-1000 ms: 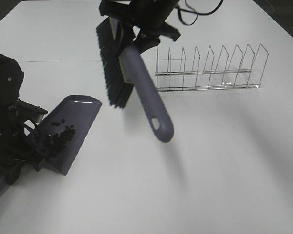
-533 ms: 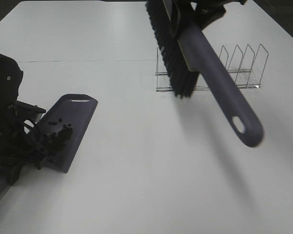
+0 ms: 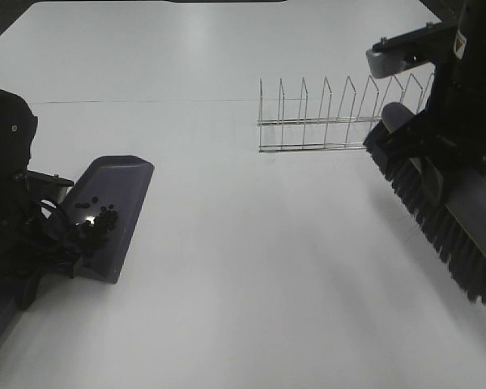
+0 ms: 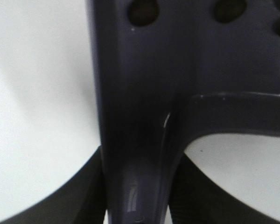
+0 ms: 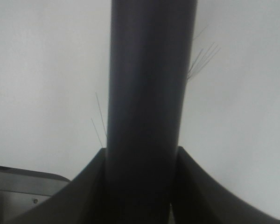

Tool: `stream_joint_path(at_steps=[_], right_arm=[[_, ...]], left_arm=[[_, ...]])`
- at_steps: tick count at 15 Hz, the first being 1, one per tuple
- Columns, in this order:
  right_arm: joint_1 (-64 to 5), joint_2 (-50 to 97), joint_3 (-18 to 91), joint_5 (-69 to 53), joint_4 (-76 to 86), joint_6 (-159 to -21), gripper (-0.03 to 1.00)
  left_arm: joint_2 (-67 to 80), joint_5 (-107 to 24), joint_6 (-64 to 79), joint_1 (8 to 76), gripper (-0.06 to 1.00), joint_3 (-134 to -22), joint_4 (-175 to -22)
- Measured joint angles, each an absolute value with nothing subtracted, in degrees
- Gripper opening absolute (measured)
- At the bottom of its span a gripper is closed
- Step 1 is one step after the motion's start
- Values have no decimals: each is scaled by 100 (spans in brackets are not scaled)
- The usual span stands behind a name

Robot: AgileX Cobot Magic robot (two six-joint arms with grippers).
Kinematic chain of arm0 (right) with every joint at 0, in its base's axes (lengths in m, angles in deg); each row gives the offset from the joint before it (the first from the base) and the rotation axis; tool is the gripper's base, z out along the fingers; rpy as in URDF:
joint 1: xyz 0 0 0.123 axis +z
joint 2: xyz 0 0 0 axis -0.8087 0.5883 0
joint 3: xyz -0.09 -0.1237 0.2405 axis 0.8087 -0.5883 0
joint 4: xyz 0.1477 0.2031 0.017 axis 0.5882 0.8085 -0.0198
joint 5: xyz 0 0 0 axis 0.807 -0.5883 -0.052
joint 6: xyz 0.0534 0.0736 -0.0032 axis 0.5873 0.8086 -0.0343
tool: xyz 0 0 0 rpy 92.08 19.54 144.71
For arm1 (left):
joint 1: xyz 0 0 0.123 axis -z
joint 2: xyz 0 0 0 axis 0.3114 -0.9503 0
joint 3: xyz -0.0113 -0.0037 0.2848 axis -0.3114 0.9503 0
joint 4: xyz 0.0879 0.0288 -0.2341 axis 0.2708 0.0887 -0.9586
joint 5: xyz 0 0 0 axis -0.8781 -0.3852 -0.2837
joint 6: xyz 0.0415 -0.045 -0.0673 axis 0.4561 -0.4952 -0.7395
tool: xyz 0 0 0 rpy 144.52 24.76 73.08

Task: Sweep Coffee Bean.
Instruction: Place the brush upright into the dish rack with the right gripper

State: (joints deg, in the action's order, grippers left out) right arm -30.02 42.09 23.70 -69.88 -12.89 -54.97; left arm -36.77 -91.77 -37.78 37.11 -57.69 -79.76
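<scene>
You have swung the long-handled purple plastic brush with black bristles [image 3: 470, 207] from high over the middle of the white table [image 3: 243, 308] across to its far right. It still hangs high beside the right end of the thin wire rack [image 3: 324, 121], which it still partly covers. Its holed handle end has left view. The purple plastic dustpan [image 3: 117, 190] has stayed nearly in place.
</scene>
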Motion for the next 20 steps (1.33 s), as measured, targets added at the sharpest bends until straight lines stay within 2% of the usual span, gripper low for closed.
stream_joint_path(at_steps=[2, 6, 12, 15, 20], right_arm=[[-3265, 4214, 2244, -6965, -1055, -5486, 31], [-4314, 4810, 2593, -6770, -522, -5858, 31], [-4325, 6804, 4788, -6890, -1055, -5978, 31], [-4325, 7389, 5429, -6879, -1055, -6047, 31], [-4400, 7606, 5572, -6884, -1014, -6047, 31]], left_arm=[[-3677, -9183, -3910, 3711, 34, -5798, -8034], [-3763, -9039, -4054, 3711, 34, -6107, -8412], [-3769, -8827, -4054, 3711, 34, -6153, -8561], [-3775, -8822, -4031, 3711, 33, -6153, -8572], [-3775, -8816, -3990, 3711, 33, -6153, -8572]])
